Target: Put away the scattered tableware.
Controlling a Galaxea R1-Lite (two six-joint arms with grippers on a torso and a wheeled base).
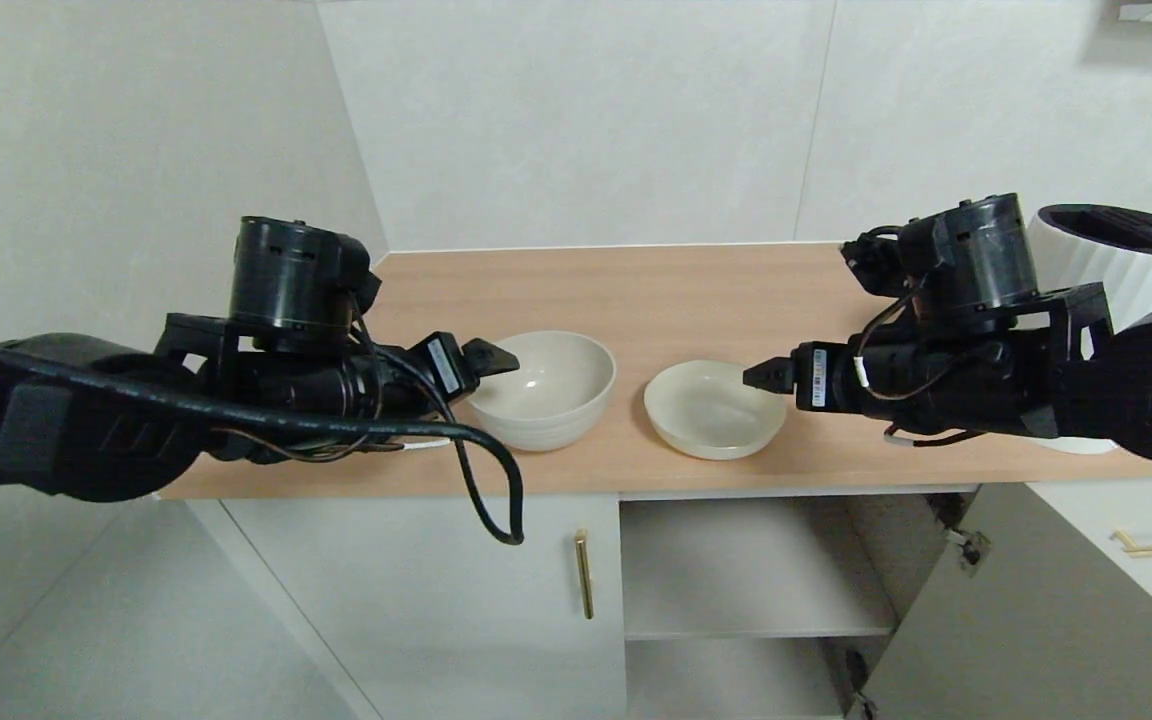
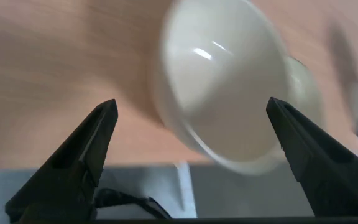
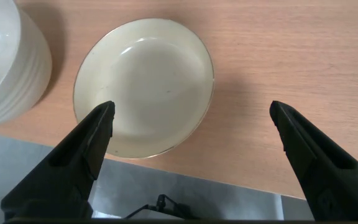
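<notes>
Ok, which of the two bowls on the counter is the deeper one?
The white bowl on the robot's left. Its ribbed wall stands clearly taller than that of the shallow cream bowl beside it.

From the head camera, my left fingers (image 1: 489,358) cover the left rim of the deep bowl (image 1: 551,385), and my right fingers (image 1: 764,377) overlap the right rim of the shallow bowl (image 1: 711,412). My right arm (image 1: 1036,380) hides the lower part of the white ribbed pot (image 1: 1126,250), which the picture's edge also cuts. On the left wrist the deep bowl (image 2: 219,81) is smeared by blur, and the shallow bowl (image 2: 304,87) behind it is mostly hidden. On the right wrist the edge crops the deep bowl (image 3: 5,62).
</notes>
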